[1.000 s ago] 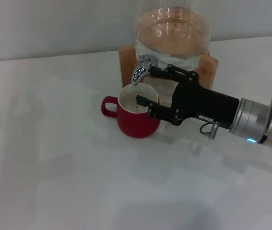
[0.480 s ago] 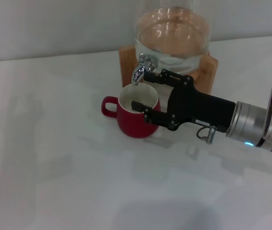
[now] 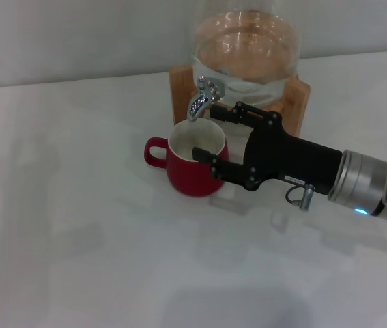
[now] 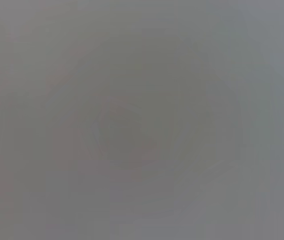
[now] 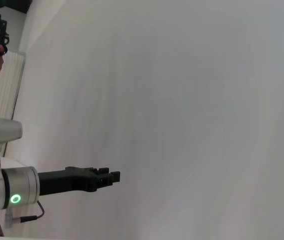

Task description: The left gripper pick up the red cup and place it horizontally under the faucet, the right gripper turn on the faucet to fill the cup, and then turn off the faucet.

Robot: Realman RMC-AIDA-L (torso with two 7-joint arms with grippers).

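- The red cup (image 3: 193,165) stands upright under the faucet (image 3: 203,97).
- The right gripper (image 3: 209,137), fingers spread, hides part of the cup.
- The left wrist view shows only grey blur.

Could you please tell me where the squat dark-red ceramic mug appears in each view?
Head view: squat dark-red ceramic mug at centre, beneath the chrome faucet.
Left wrist view: nothing discernible.
Right wrist view: not in it.
Landmark: the black right gripper on its silver wrist, in the head view only.
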